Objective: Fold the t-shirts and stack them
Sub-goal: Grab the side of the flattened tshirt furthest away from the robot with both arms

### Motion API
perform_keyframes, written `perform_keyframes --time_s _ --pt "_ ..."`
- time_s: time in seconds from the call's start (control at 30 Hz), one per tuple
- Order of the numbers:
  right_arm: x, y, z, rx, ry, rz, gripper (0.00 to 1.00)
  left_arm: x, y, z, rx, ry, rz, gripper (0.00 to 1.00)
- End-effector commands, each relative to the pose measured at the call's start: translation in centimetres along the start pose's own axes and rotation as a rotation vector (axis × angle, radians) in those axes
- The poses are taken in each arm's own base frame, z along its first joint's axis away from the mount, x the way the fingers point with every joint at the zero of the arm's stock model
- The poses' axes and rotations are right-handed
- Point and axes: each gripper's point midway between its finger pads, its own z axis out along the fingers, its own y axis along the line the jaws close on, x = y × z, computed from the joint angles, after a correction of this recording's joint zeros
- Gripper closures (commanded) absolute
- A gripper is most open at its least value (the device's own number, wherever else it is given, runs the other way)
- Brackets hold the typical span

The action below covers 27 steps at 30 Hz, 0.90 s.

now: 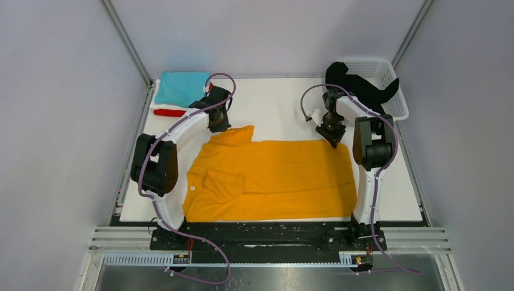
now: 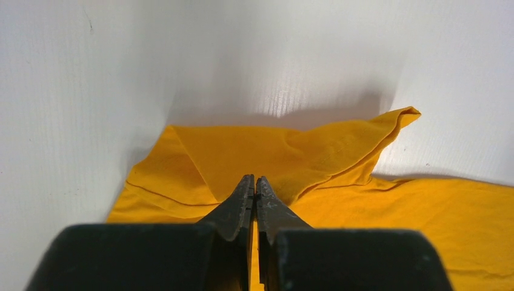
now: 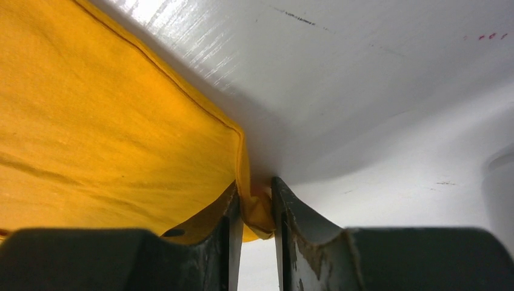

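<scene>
A mustard-orange t-shirt [image 1: 273,179] lies spread flat across the middle of the white table [image 1: 273,103]. My left gripper [image 1: 219,124] is shut on its far left sleeve, which rises in a fold to the fingertips in the left wrist view [image 2: 255,180]. My right gripper [image 1: 333,138] is closing on the shirt's far right hem corner; the cloth [image 3: 257,209] bunches between the jaws of this gripper [image 3: 254,188]. A folded teal t-shirt [image 1: 180,88] lies on a white and a red one [image 1: 170,113] at the far left. A black t-shirt [image 1: 357,85] hangs from the basket.
A white plastic lattice basket [image 1: 382,71] stands at the far right corner of the table. Metal frame posts and grey walls close in both sides. Both arm bases sit at the near edge.
</scene>
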Motion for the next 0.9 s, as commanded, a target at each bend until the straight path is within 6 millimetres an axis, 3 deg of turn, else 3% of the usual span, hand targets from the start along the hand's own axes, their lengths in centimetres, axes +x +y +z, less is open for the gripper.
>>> perform_keyframes --time_s 0.0,0.23,0.43,0.7,0.87 --pt "-1.4 -0.9 -0.3 0.028 -0.05 -0.014 0.7 -2.3 -0.4 -2.5 0.04 -0.093 -0.023 1.0" --pt "-1.6 -0.2 -1.1 0.069 -0.082 -0.037 0.74 -1.1 -0.5 -4.4 0.064 -0.11 -0.024 1.0" --pt "-0.8 0.0 -3.0 0.187 -0.128 -0.047 0.86 1.1 -0.3 -6.7 0.09 -0.131 -0.032 1.0" --pt "0.1 2.0 -4.4 0.312 -0.146 -0.069 0.87 4.9 1.3 -9.4 0.086 -0.133 -0.084 1.0" --pt "1.9 3.2 -5.0 0.374 -0.11 -0.059 0.87 7.2 2.9 -12.1 0.062 -0.151 -0.122 1.0"
